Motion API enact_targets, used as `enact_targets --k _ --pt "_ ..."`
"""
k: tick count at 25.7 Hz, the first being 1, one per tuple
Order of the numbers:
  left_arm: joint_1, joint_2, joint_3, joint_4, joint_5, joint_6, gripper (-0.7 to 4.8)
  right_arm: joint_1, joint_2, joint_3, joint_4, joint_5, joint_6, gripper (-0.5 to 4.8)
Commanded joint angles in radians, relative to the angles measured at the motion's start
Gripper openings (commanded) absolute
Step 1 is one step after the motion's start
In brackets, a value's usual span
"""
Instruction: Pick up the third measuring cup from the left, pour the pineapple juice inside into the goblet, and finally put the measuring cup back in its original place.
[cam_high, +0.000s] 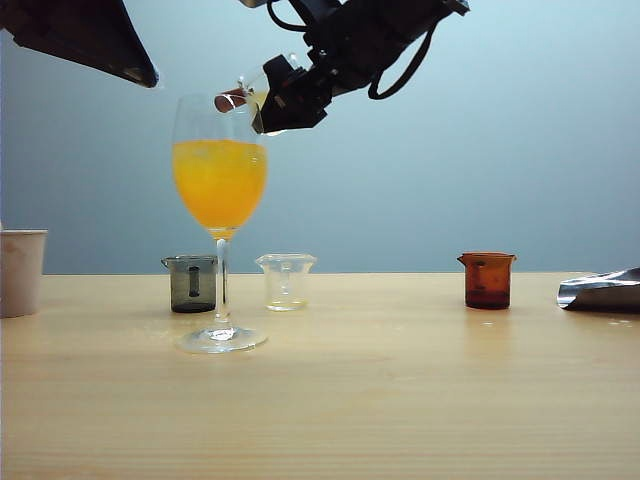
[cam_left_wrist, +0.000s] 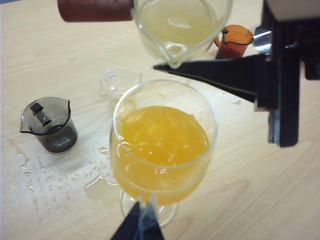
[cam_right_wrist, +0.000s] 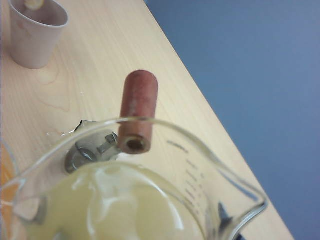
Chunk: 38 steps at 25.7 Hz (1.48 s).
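We see soft, even light, with faint shadows under the goblet (cam_high: 220, 190). Glare shines on the wet table (cam_left_wrist: 55, 175). The close measuring cup (cam_right_wrist: 150, 200) looks blurred.

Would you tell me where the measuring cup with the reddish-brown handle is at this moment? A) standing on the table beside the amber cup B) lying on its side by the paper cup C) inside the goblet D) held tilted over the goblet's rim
D: the right gripper holds the measuring cup tilted, its spout above the rim of the goblet, with the pineapple juice inside the cup.
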Motion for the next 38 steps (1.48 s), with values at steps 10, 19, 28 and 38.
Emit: enact_targets --k 10,19,28,38 --pt "0.0 -0.002 0.008 0.004 -0.003 0.004 -0.06 0.024 -0.018 0.008 0.032 0.065 -0.099 1.7" --pt "0.0 -0.002 0.008 0.005 -0.003 0.004 -0.06 0.026 -0.021 0.008 0.035 0.095 -0.178 1.69" --pt "0.0 -0.002 0.008 0.005 -0.005 0.004 -0.06 0.046 -0.021 0.008 0.062 0.135 -0.243 1.69" --pt "0.0 -0.002 0.008 0.005 -0.007 0.005 -0.06 0.063 -0.022 0.008 0.063 0.177 -0.301 1.67"
